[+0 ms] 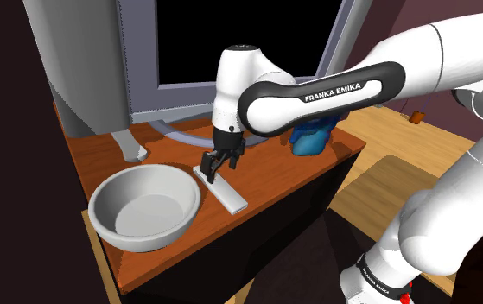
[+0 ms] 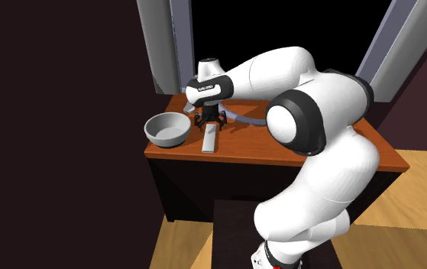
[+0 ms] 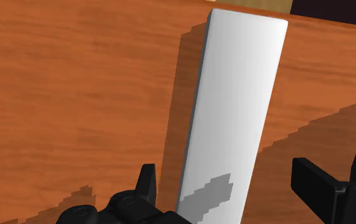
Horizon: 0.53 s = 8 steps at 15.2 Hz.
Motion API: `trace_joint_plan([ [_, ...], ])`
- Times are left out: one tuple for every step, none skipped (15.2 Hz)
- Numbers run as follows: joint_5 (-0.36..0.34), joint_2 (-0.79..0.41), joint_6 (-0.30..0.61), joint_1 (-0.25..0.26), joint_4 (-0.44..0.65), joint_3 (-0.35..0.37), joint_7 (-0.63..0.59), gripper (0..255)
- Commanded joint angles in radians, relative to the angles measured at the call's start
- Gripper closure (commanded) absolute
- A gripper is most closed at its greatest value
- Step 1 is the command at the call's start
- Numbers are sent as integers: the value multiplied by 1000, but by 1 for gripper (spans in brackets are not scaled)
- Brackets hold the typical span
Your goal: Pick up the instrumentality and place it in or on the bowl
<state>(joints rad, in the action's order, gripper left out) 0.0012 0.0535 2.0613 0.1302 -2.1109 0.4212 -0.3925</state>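
- Claw (image 1: 217, 169) of the white arm (image 1: 317, 91), seen in the shoulder view, hangs low at the centre of the frame, its black fingers pointing down at the upper-left end of the white bar (image 1: 227, 193). The bar lies flat on the wooden table (image 1: 92, 160), slanting toward the lower right.
- Left of the bar, near it but apart from it, sits the pale bowl (image 1: 144, 212), upright in the lower-left part of the frame with nothing inside. A blue object (image 1: 310, 140) shows behind the forearm right of centre, and a small grey object (image 1: 130, 147) stands on the table above the bowl. A black area (image 1: 231, 34) shows in the window behind.
- From the second exterior view, the claw (image 2: 210, 121) is just above the centre of the frame, directly over the upper end of the white bar (image 2: 209, 141). The bowl (image 2: 167, 130) rests to the bar's left, on the same table (image 2: 280, 150), and the bar is outside it. The arm's bulky white links take up the right half of the frame.
- On the wrist view, the claw (image 3: 228, 179) stands with its fingers (image 3: 146, 181) apart, one on each side of the near end of the white bar (image 3: 237, 102). One finger is just beside the bar's edge; the other stands clear of it, with bare wood between. Neither finger clasps the bar, which lies flat on the table (image 3: 74, 95) and runs away from the claw toward the table's far edge.
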Motion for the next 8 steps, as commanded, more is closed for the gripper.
trace_joint_plan([
  [-12, -28, 23, 3, 4, 5, -15, 0],
  [-15, -34, 36, 3, -4, 5, -17, 0],
  [-18, -39, 49, 3, -12, 6, -19, 0],
  [-21, -45, 62, 3, -19, 6, -21, 0],
  [-24, -51, 75, 4, -27, 6, -23, 0],
  [-27, -58, 88, 4, -34, 6, -25, 0],
  [-29, -61, 96, 4, -38, 6, -27, 0],
  [-29, -61, 96, 4, -38, 6, -27, 0],
])
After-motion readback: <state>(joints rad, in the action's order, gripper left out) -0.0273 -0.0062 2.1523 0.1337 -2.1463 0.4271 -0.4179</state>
